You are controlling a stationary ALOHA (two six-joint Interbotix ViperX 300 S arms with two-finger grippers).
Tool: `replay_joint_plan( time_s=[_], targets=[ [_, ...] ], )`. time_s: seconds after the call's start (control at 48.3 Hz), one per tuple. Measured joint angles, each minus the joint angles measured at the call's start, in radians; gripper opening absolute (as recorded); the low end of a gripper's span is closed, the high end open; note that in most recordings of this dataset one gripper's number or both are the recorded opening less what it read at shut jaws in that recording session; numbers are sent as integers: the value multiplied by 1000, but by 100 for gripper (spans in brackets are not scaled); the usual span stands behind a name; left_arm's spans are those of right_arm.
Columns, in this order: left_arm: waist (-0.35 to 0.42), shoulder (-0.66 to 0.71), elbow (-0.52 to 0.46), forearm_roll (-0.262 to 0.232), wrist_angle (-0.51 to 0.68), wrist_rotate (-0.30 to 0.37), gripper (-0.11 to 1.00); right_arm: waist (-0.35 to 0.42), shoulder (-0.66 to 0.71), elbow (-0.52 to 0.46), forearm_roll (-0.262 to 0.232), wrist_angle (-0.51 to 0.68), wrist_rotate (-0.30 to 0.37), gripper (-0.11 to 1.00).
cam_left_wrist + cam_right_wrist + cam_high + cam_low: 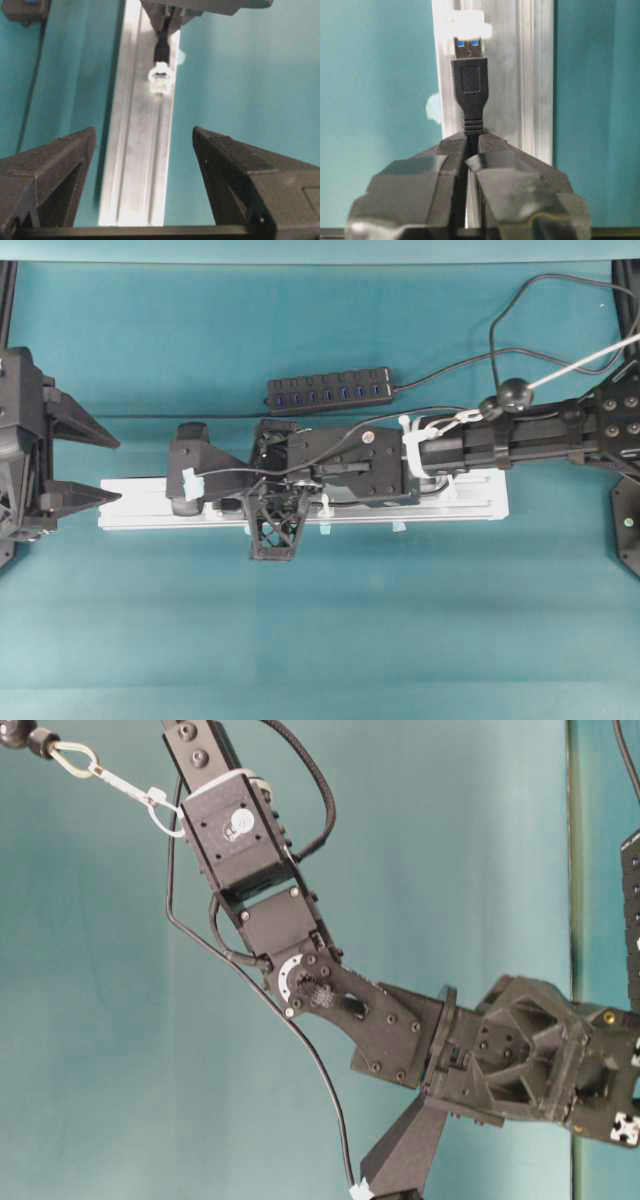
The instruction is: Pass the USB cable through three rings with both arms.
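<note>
My right gripper point(472, 136) is shut on the USB cable point(470, 85) just behind its black plug. The plug's silver tip sits at the mouth of a white ring point(466, 26) on the aluminium rail point(530, 75). From the left wrist view the same ring point(161, 76) faces me with the plug point(161, 47) behind it. My left gripper point(144, 132) is open, astride the rail's end and well short of the ring. Overhead, the right arm lies along the rail point(150, 510), its gripper point(188, 483) near the left end. Another ring point(325, 506) shows beside the wrist. The left gripper point(108, 462) stands open at the far left.
A long black multi-port hub point(330, 392) lies behind the rail, its cord running off to the right. The cable point(300, 1040) hangs slack beside the right arm. Teal cloth point(320, 640) covers the table.
</note>
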Motion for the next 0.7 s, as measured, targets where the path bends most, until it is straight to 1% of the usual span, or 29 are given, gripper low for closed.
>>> replay_joint_plan(
  time_s=[0.393,0.559,0.703],
  targets=[
    [0,3,17,0,-12,-2,84,2,18,-23,0,-31,-2,-9],
    [0,20,37,0,-69,-2,84,3,25,-34,3,-51,-2,-9],
    [0,46,58,0,-146,-3,84,6,28,-41,3,-61,-2,-9]
  ],
)
